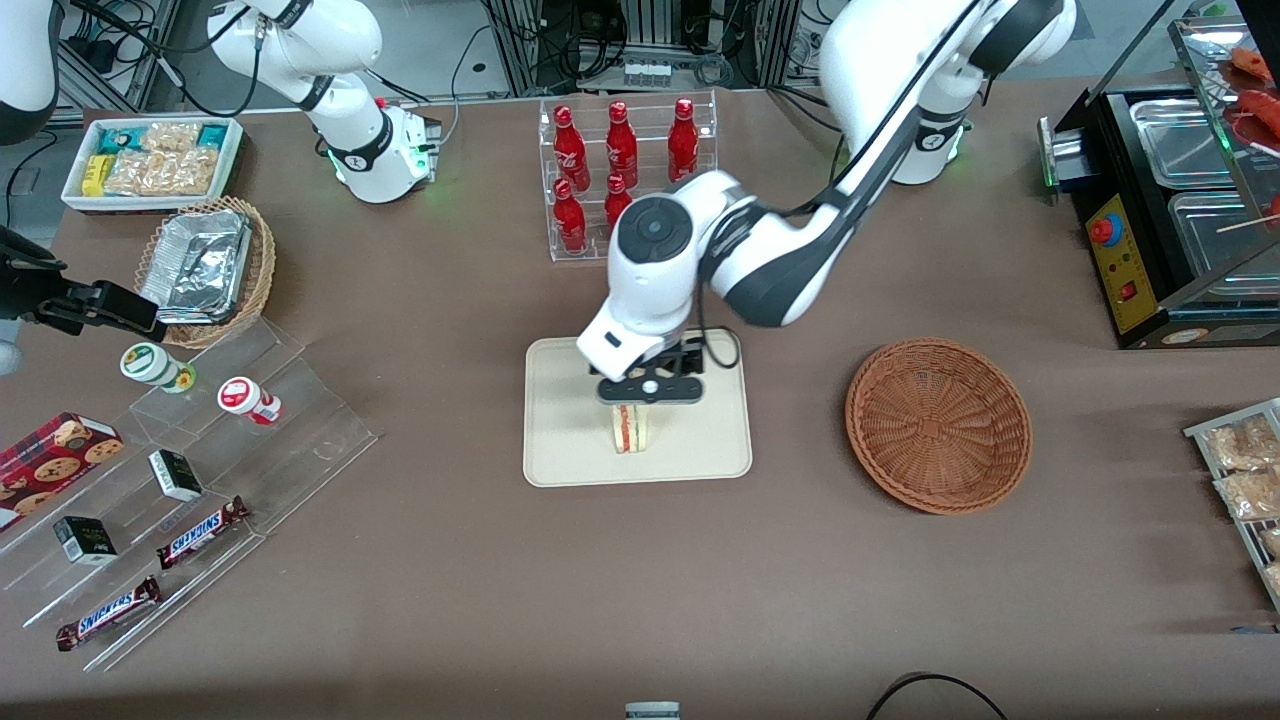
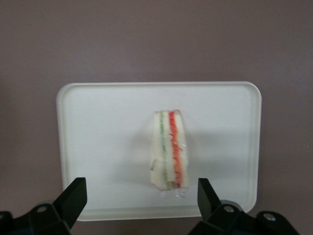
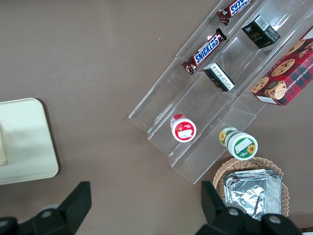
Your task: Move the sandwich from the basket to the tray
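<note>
sandwich (image 2: 168, 149) on tray (image 2: 98, 127) | gripper (image 2: 142, 196) jaws wide, empty, above

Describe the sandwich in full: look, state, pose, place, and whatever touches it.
The sandwich is a small wedge of pale white bread with green, orange and red filling stripes along its cut edge, apparently in clear wrap. It stands on the cream tray, near the middle, cut edge up. The basket, toward the working arm's end, holds nothing. The gripper hangs well above the sandwich, fingers spread wide without touching it. Only the tray touches it.
</note>
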